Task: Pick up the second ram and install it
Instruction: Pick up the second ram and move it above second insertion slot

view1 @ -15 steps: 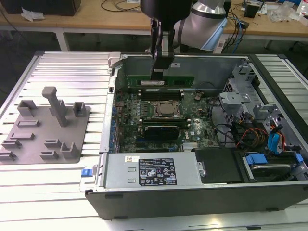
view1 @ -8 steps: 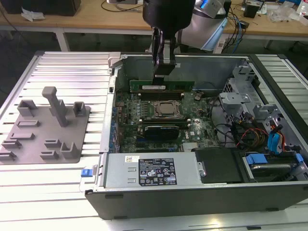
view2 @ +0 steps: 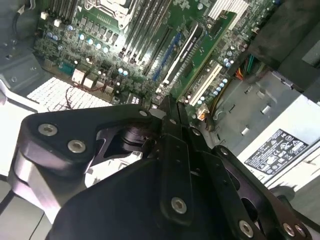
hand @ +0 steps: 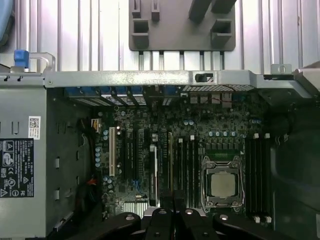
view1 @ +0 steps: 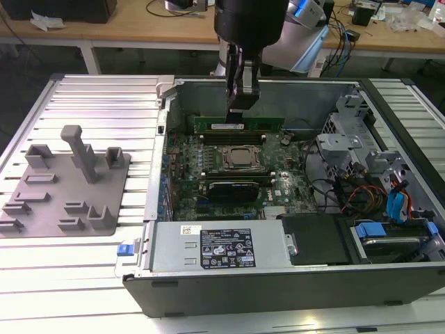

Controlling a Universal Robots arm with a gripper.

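Observation:
My gripper [view1: 242, 109] is inside the open computer case, above the motherboard [view1: 278, 189], and is shut on the second ram [view1: 208, 125]. This is a long green stick with a white label, and it hangs level from the fingertips by its top edge. In the exterior view it lies just behind the processor socket [view1: 242, 158]. In the second wrist view the ram [view2: 202, 52] runs away from the closed fingertips [view2: 167, 102] as a narrow green strip. The first wrist view has the fingers [hand: 161, 216] close together over the dark memory slots [hand: 185, 165].
The grey holder blocks [view1: 66, 184] lie on the ribbed table at the exterior view's left, outside the case wall [view1: 156, 160]. A power supply [view1: 222, 247] fills the case front. A drive cage and cables [view1: 361, 167] crowd the right side.

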